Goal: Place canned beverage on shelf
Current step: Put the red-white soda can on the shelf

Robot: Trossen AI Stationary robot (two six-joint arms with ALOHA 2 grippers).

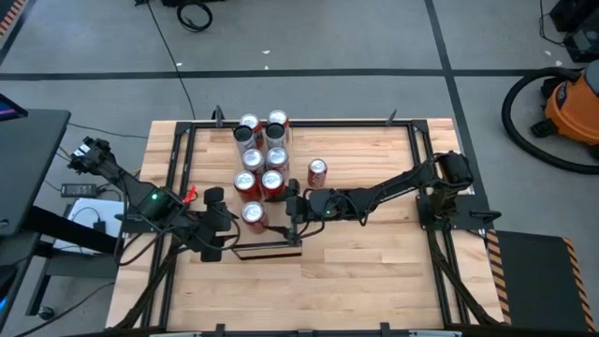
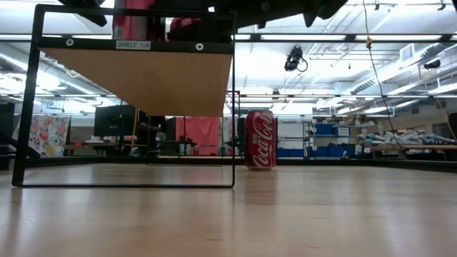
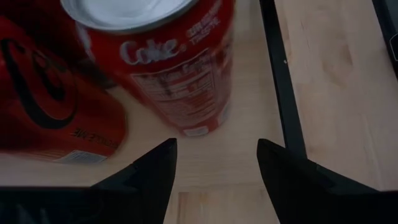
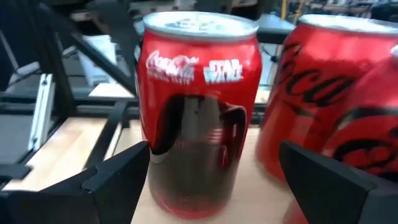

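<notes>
The shelf (image 2: 143,78) is a pale wood board raised in a black frame, with several red cans (image 1: 260,154) standing on it. At its near end stands a Coca-Cola can (image 4: 199,112), also seen from above as can (image 1: 253,213). My right gripper (image 4: 214,149) is open, level, with a finger on either side of this can; whether a finger touches it I cannot tell. My left gripper (image 3: 216,146) is open, slanting down at a Coke can (image 3: 168,68) just beyond its fingertips. One more can (image 1: 317,171) stands upright on the table right of the shelf.
The shelf's black frame bar (image 3: 283,81) runs close beside my left fingers. More cans (image 4: 323,99) crowd next to the one between my right fingers. The black rails (image 1: 426,187) edge the wooden table. Bare wood lies toward the near edge (image 1: 356,281).
</notes>
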